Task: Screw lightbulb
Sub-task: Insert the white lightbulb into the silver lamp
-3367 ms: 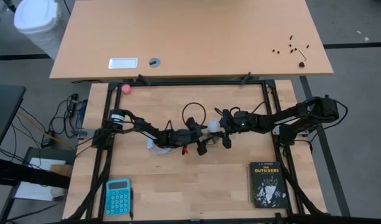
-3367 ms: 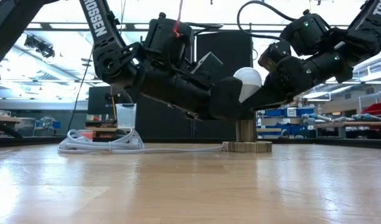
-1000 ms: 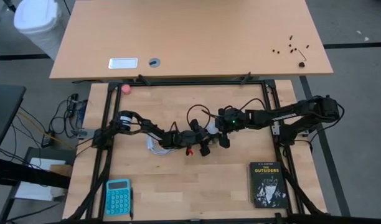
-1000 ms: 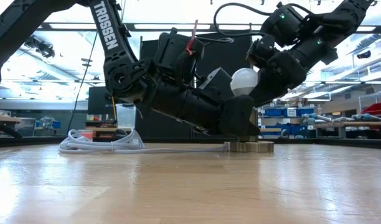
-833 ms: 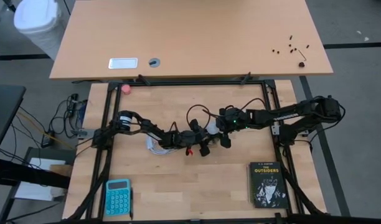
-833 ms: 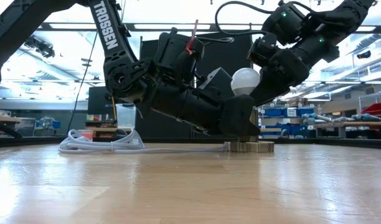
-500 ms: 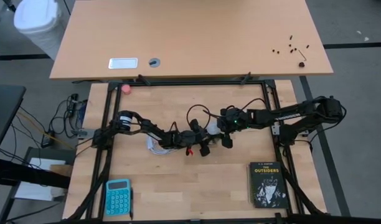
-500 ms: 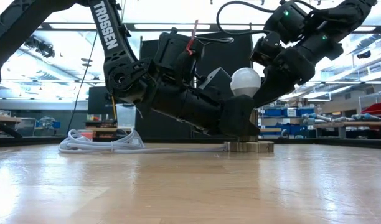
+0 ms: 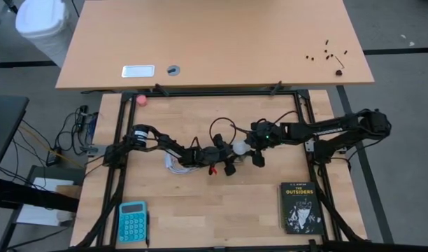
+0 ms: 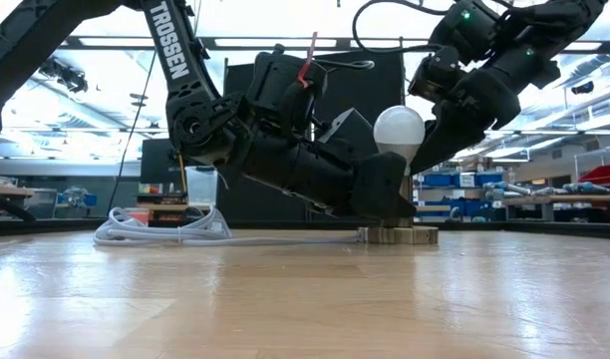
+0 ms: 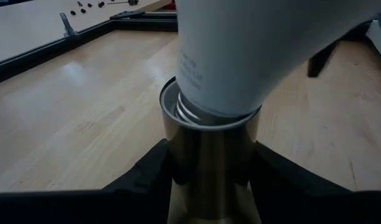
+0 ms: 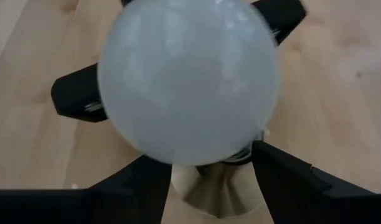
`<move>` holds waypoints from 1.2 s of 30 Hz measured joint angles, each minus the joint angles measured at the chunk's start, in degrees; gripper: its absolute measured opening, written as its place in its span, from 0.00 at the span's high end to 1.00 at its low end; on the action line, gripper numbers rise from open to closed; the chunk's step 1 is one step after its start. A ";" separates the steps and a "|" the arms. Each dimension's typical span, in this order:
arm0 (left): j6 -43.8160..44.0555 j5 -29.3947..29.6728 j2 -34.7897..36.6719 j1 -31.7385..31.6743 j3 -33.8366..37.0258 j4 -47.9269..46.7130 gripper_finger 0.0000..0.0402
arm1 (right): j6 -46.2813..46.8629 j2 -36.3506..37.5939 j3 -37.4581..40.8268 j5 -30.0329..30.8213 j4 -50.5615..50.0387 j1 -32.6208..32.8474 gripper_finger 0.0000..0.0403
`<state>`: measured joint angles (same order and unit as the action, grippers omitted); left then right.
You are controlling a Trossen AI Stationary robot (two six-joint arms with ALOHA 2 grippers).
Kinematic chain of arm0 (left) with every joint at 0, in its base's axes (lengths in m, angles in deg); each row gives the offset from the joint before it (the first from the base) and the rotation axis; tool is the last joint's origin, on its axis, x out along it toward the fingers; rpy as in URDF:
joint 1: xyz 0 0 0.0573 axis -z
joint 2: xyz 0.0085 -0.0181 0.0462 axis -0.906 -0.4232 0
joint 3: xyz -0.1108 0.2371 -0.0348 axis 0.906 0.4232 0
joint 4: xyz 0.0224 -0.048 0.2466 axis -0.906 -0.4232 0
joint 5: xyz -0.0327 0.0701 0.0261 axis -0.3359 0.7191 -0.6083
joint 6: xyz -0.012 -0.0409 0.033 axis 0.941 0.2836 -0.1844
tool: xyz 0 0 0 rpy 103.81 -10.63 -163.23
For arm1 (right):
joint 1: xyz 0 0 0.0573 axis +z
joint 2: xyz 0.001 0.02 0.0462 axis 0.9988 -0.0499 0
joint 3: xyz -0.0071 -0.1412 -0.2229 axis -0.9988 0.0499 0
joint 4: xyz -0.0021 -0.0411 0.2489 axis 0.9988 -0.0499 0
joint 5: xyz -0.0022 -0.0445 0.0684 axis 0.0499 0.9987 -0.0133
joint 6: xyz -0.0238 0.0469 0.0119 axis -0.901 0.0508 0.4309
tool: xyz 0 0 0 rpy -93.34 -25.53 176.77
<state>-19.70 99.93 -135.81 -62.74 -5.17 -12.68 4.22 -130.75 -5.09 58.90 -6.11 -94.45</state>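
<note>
The white lightbulb (image 10: 398, 130) stands with its neck in a round metal socket (image 11: 209, 149) at mid-table. The neck's threads (image 11: 190, 113) still show above the socket's rim. The socket's flat base (image 10: 397, 235) rests on the table. My left gripper (image 11: 209, 171) comes in low from the table's left and is shut on the socket. My right gripper (image 12: 209, 160) hangs open on the bulb's right. Its fingers (image 12: 290, 180) stand on either side of the bulb under the globe (image 12: 187, 81), which hides their tips, and I see no touch. My left gripper pinches the socket's metal barrel (image 11: 184, 155) between its two fingers (image 11: 150, 165), below the rim. The fingers come nearly level from the table's left, slanting a little downward. The socket stands upright with its base on the table.
The socket's white cord lies coiled (image 10: 165, 229) under my left arm. A black book (image 9: 299, 207) lies near the right front, a blue calculator (image 9: 133, 221) at the left front, and a pink ball (image 9: 140, 99) at the far left corner. A black frame (image 9: 308, 133) borders the table.
My right gripper has drawn back toward the table's right edge and slightly up, baring more of the bulb's globe in the high and low views. The bulb stays in the socket.
</note>
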 joint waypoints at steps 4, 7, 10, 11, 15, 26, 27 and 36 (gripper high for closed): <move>0.00 -0.30 0.00 0.00 0.04 0.24 0.57 | -0.06 0.56 0.02 1.30 0.68 -0.02 0.43; 0.02 -0.40 0.00 -0.02 0.04 0.26 0.57 | -0.06 0.56 0.02 1.30 1.09 -0.02 0.43; 0.02 -0.52 0.00 -0.02 0.04 0.28 0.57 | 0.30 0.56 0.02 1.49 1.20 -0.02 0.43; 0.02 -0.53 0.00 -0.02 0.04 0.31 0.57 | 0.41 0.56 0.02 1.51 1.18 -0.02 0.44; 0.02 -0.58 0.00 -0.02 0.04 0.31 0.57 | 2.69 0.56 0.02 4.06 1.09 -0.02 0.44; 0.04 -0.70 0.00 0.00 0.04 0.13 0.57 | 3.43 0.56 0.02 4.30 -1.28 1.79 0.44; 0.04 -0.71 0.00 0.00 0.04 0.12 0.57 | 3.43 0.56 0.02 4.65 -0.98 2.20 0.44; 0.04 -0.75 0.00 0.00 0.04 0.11 0.57 | 3.25 0.19 0.00 7.51 3.02 3.13 0.43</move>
<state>-19.65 99.17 -135.81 -62.74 -5.13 -12.57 7.47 -130.56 -5.09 66.41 -3.09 -91.33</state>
